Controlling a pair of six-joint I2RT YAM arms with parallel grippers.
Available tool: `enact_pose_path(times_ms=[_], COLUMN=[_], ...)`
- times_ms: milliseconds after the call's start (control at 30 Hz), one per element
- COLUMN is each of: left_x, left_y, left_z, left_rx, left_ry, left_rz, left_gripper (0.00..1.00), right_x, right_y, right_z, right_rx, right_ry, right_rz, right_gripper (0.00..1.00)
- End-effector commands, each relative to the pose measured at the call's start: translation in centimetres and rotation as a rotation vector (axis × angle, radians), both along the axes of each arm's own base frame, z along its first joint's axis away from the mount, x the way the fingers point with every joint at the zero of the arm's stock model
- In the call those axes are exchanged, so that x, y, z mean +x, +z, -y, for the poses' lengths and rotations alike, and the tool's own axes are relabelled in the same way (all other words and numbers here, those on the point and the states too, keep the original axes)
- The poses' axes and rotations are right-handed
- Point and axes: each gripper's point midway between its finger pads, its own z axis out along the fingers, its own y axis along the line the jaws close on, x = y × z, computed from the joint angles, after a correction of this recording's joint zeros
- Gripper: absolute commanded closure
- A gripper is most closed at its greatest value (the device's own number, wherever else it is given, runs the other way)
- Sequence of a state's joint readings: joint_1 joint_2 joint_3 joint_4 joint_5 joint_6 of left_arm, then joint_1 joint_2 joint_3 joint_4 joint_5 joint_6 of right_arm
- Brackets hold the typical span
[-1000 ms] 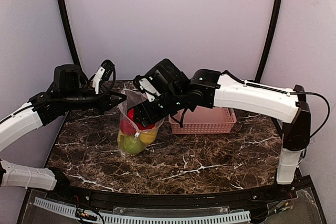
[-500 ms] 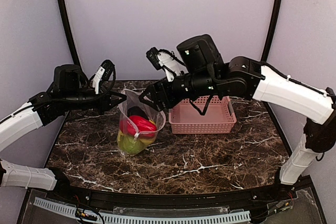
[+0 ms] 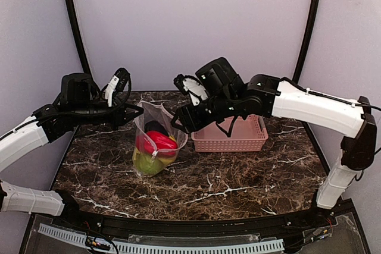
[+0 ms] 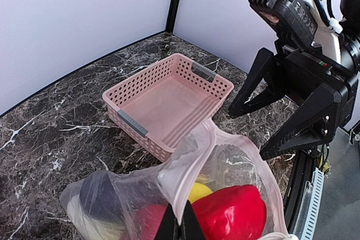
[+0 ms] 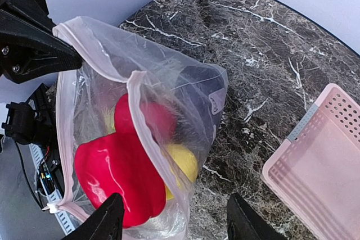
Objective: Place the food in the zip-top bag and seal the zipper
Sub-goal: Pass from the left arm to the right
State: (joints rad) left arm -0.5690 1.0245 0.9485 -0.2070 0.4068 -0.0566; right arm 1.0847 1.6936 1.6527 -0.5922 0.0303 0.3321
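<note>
The food [image 3: 158, 143] is seen packed in the bag [image 3: 149, 115], its rim pinched by the left claw [image 3: 137, 112], the empty right claw [image 3: 181, 119] held open, the zipper [image 5: 93, 48] yet unsealed.

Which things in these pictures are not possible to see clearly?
Dark item inside the bag: left wrist view, blurred by wrinkled plastic.
Whatever lies beneath the red pepper: right wrist view, hidden by it.
Basket: right wrist view, cut off by the right edge.
</note>
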Motion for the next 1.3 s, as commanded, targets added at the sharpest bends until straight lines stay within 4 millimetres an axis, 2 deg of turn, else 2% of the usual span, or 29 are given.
enact_pose_path(times_ms=[0, 400, 467, 567, 633, 767, 800, 833, 867, 900, 933, 967, 1000, 1033, 1067, 1200, 1233, 1267], left_x=[0.1, 0.1, 0.1, 0.1, 0.2, 0.9, 0.7, 0.9, 0.7, 0.9, 0.8, 1.0, 0.6, 0.6, 0.2, 0.2, 0.1, 0.1], left_y=[0.5, 0.5, 0.6, 0.5, 0.5, 1.1, 1.9, 1.8, 3.0, 2.9, 3.9, 3.9, 4.9, 4.4, 5.2, 4.0, 3.6, 3.3], left_z=[0.0, 0.0, 0.0, 0.1, 0.1, 0.1, 0.4, 0.8, 1.2, 1.5, 1.8, 2.2, 2.6, 3.0, 3.5, 4.8, 5.0, 5.1], left_rx=[-0.018, -0.020, -0.019, -0.019, -0.015, -0.006, -0.022, -0.022, -0.046, -0.050, -0.074, -0.078, -0.098, -0.094, -0.115, -0.109, -0.101, -0.096], left_ry=[-0.004, -0.005, -0.005, -0.006, -0.005, 0.014, -0.006, -0.018, -0.039, -0.045, -0.056, -0.066, -0.097, -0.116, -0.154, -0.196, -0.198, -0.196], left_rz=[0.021, 0.021, 0.022, 0.020, 0.025, 0.035, 0.032, 0.016, 0.007, -0.012, -0.024, -0.044, -0.056, -0.089, -0.103, -0.193, -0.201, -0.203], left_gripper=[0.99, 0.99, 0.99, 0.99, 0.99, 0.99, 0.99, 0.99, 0.99, 0.99, 0.99, 0.99, 0.99, 0.99, 0.99, 0.99, 0.95, 0.85], right_x=[0.0, 0.9, 1.0, 0.8, 0.7, -0.8, -1.3, -1.8, -2.5, -3.3, -4.0, -4.8, -5.3, -5.8, -6.1, -6.5, -6.4, -6.2], right_y=[-0.9, -2.7, -2.6, -2.0, -1.1, 2.5, 3.6, 4.8, 5.9, 6.9, 7.7, 8.4, 9.0, 9.3, 9.9, 10.6, 10.6, 10.4], right_z=[-0.5, -1.1, -1.2, -1.5, -1.5, -1.6, -1.4, -1.3, -1.3, -1.2, -1.2, -1.1, -0.9, -0.7, -0.5, 0.3, 0.6, 0.8], right_rx=[-0.002, -0.053, -0.052, -0.035, -0.016, 0.075, 0.103, 0.133, 0.167, 0.199, 0.232, 0.263, 0.289, 0.313, 0.341, 0.420, 0.437, 0.451], right_ry=[0.010, 0.009, 0.012, 0.025, 0.031, 0.088, 0.102, 0.121, 0.151, 0.180, 0.210, 0.237, 0.253, 0.262, 0.265, 0.228, 0.200, 0.170], right_rz=[-0.029, -0.011, -0.009, -0.007, -0.002, -0.010, -0.009, -0.008, -0.012, -0.021, -0.032, -0.046, -0.055, -0.064, -0.066, -0.081, -0.079, -0.079], right_gripper=[0.42, 0.57, 0.64, 0.86, 0.99, 1.00, 1.00, 1.00, 1.00, 1.00, 1.00, 1.00, 1.00, 1.00, 1.00, 1.00, 1.00, 1.00])
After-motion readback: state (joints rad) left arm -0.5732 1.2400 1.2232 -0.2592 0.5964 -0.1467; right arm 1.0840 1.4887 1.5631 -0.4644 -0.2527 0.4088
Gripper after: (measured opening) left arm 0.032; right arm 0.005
